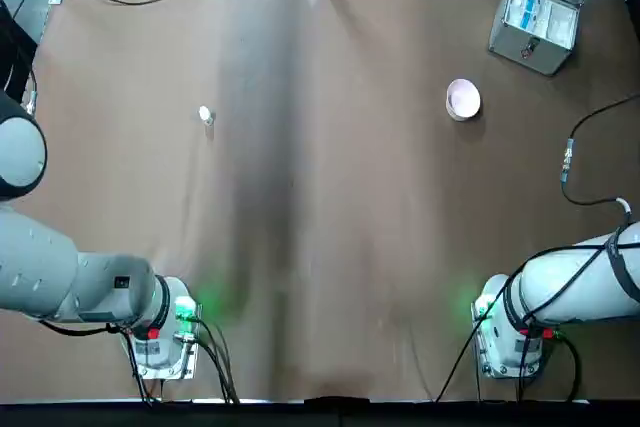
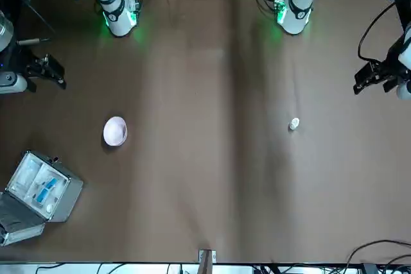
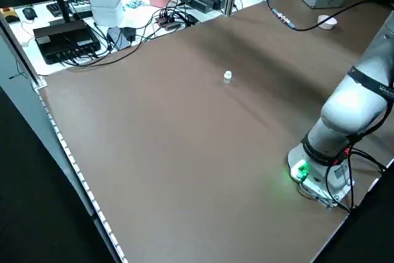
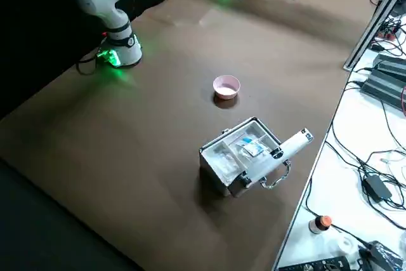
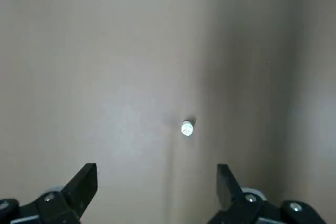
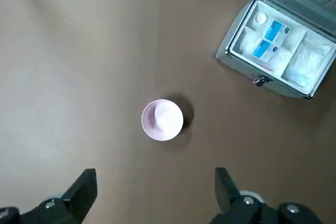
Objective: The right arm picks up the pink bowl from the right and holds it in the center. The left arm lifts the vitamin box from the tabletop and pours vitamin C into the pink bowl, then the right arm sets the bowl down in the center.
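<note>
Tabletop (image 1: 320, 247): pink bowl (image 6: 163, 119) apart from open right hand (image 6: 152, 198).

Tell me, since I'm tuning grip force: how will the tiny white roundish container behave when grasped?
The tiny white roundish container looks very light, so likely easy to knock over. Its rounded body may roll or slip between the fingers. It stands alone on the matte brown tabletop, so nothing would stop it.

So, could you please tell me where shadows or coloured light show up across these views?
Top view: a broad dark band runs down the tabletop; green light glows at both arm bases. Right wrist view: the pink bowl casts a small shadow beside it.
</note>
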